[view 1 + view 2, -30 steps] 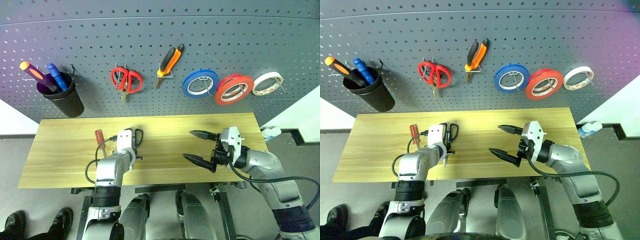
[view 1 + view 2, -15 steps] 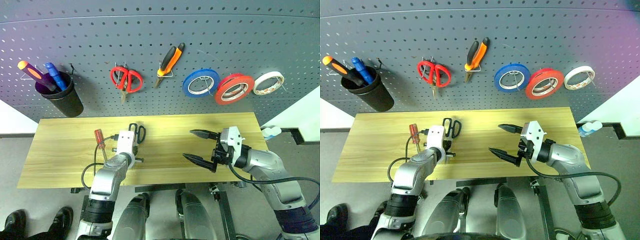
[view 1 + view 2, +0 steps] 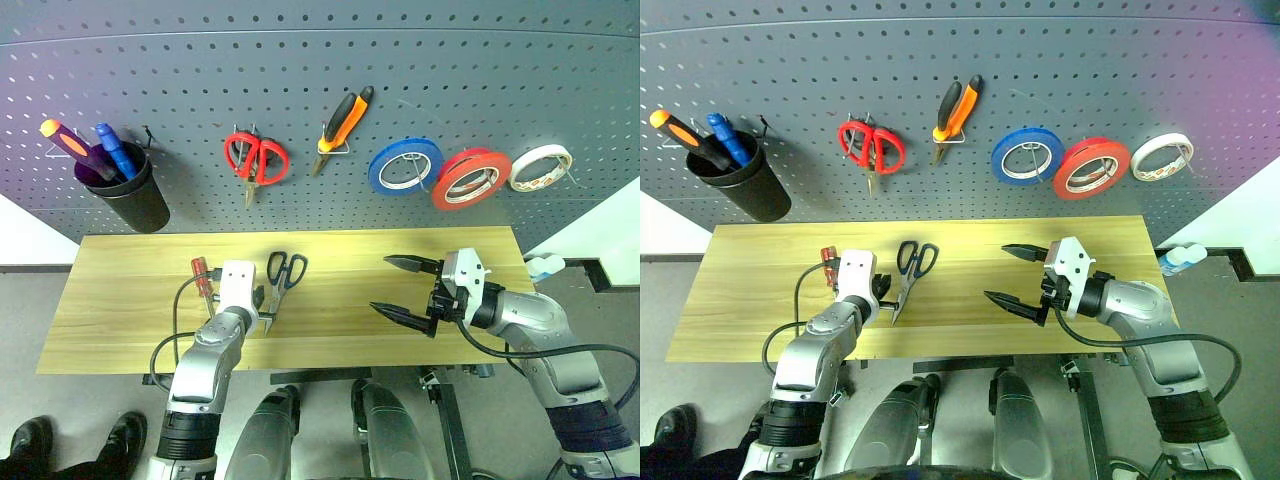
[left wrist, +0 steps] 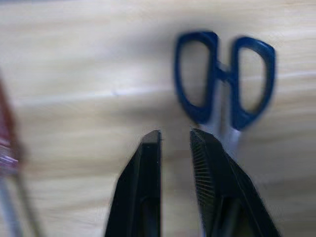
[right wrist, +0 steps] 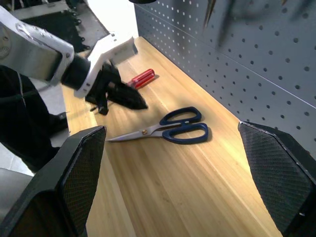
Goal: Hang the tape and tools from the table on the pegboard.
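Left wrist view has the left claw (image 4: 175, 140) narrowly parted and empty, just beside the blue-handled scissors (image 3: 281, 281), which lie flat on the desk (image 3: 120, 310). Its fingers seem not to touch them, though blur makes that uncertain. Nearby lies the red-handled screwdriver (image 3: 202, 276). The right claw (image 3: 402, 288) gapes wide, empty, above the desk.

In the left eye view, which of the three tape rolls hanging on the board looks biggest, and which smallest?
Largest to smallest:
1. The red roll
2. The blue roll, only slightly smaller than the red one
3. The white roll, clearly the smallest

All three hang on the same board, so nearness hardly skews this.
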`<control>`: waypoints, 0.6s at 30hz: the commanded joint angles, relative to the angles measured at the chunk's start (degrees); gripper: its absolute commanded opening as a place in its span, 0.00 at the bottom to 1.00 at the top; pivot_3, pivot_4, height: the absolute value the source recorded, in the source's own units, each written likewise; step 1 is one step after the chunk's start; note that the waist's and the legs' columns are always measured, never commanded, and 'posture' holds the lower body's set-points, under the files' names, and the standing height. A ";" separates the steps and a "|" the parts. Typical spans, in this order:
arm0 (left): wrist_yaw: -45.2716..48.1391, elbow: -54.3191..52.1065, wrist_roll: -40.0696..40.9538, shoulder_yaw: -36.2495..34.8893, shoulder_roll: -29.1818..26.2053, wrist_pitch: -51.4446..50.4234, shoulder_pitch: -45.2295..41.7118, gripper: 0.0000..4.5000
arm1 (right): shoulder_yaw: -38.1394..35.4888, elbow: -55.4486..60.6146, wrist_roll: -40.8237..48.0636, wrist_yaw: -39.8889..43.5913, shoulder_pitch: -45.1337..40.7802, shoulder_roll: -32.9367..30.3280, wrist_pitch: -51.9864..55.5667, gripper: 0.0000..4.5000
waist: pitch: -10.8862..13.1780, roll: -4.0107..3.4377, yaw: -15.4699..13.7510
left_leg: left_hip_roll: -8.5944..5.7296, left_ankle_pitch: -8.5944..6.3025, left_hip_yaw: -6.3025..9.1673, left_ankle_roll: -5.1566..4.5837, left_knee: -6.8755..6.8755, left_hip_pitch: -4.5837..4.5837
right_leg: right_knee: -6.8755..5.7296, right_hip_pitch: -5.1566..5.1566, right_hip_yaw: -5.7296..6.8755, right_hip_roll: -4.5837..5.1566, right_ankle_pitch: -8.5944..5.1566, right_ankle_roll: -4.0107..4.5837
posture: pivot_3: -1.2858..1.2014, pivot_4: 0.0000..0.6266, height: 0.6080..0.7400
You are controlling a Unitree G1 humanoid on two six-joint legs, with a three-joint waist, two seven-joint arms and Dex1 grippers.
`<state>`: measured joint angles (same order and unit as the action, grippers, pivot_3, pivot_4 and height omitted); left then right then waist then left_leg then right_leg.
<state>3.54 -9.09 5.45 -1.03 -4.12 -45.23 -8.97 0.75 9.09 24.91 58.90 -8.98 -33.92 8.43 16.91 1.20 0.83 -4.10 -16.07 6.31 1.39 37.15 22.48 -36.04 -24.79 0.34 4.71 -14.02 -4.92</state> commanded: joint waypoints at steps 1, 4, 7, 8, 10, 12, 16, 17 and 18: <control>0.62 -1.26 1.50 -1.61 0.09 -0.17 -0.84 0.55 | -1.45 -0.87 0.79 1.22 0.72 0.50 -2.59 1.00 | 0.00 0.00 0.02 | 0.00 0.00 0.00 0.00 0.00 0.00 | 0.00 0.00 0.00 0.00 0.00 0.00 | 0.47 0.47 1.00; 1.43 -1.15 1.21 -0.94 -0.99 0.45 -1.87 0.77 | -1.63 -2.04 0.95 1.84 1.45 0.63 -3.54 1.00 | 0.00 0.00 0.04 | 0.00 0.00 0.00 0.00 0.00 0.00 | -0.01 0.00 0.00 0.00 0.00 0.00 | 0.47 0.48 1.00; 3.20 -1.57 0.96 1.15 -2.75 -1.93 -1.98 0.91 | -1.55 -2.10 0.78 1.52 1.72 1.06 -4.44 1.00 | 0.00 0.00 0.18 | 0.00 0.01 0.00 0.01 0.00 -0.01 | -0.03 0.00 0.00 -0.01 0.00 0.01 | 0.47 0.47 1.00; 4.02 -1.69 1.09 1.77 -3.42 -2.51 -1.94 0.91 | -1.47 -2.01 0.77 1.27 1.58 1.24 -4.52 1.00 | 0.00 -0.01 0.30 | 0.00 0.01 -0.01 0.01 0.00 -0.02 | -0.04 0.00 0.00 -0.01 0.00 0.01 | 0.47 0.47 1.00; 4.73 -1.74 2.25 1.43 -3.54 -4.72 -2.11 0.91 | -1.34 -1.97 0.58 0.91 1.23 1.53 -4.78 1.00 | 0.00 -0.01 0.28 | 0.00 0.01 -0.01 0.01 0.00 -0.03 | -0.06 0.00 -0.01 -0.01 0.00 0.01 | 0.47 0.47 1.00; 5.52 -0.97 1.31 3.13 -5.11 -6.84 -2.76 0.91 | -1.17 -2.37 0.31 0.54 0.71 1.93 -4.86 1.00 | 0.00 -0.01 0.25 | 0.00 0.01 -0.01 0.01 0.01 -0.03 | -0.06 0.00 -0.01 -0.01 0.01 0.01 | 0.47 0.47 1.00; 5.07 0.76 1.08 3.57 -5.41 -10.44 -4.27 0.91 | -0.94 -2.33 0.24 0.11 0.26 2.14 -4.40 1.00 | 0.00 -0.01 0.24 | 0.00 0.01 0.00 0.02 0.02 -0.04 | -0.09 0.00 -0.01 -0.02 0.01 0.01 | 0.47 0.48 1.00; 4.66 1.38 1.02 3.34 -5.32 -11.08 -4.69 0.91 | -0.94 -2.10 0.44 0.04 0.35 2.04 -3.94 1.00 | 0.00 -0.01 0.19 | 0.00 0.01 0.00 0.01 0.03 -0.04 | -0.09 0.00 -0.01 -0.02 0.01 0.02 | 0.47 0.48 1.00; 4.40 1.65 0.98 3.17 -5.28 -11.50 -4.91 0.91 | -0.96 -1.83 0.63 -0.03 0.49 1.95 -3.56 1.00 | 0.00 -0.01 0.17 | 0.00 0.01 0.00 0.01 0.03 -0.03 | -0.09 0.00 -0.01 -0.02 0.01 0.02 | 0.47 0.49 1.00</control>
<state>8.47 -7.06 6.72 2.49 -9.54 -55.86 -13.75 0.64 5.93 24.87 58.91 -8.45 -32.20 4.77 16.91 1.19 1.00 -4.11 -16.07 6.31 1.40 37.18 22.44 -36.13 -24.79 0.33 4.70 -14.01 -4.91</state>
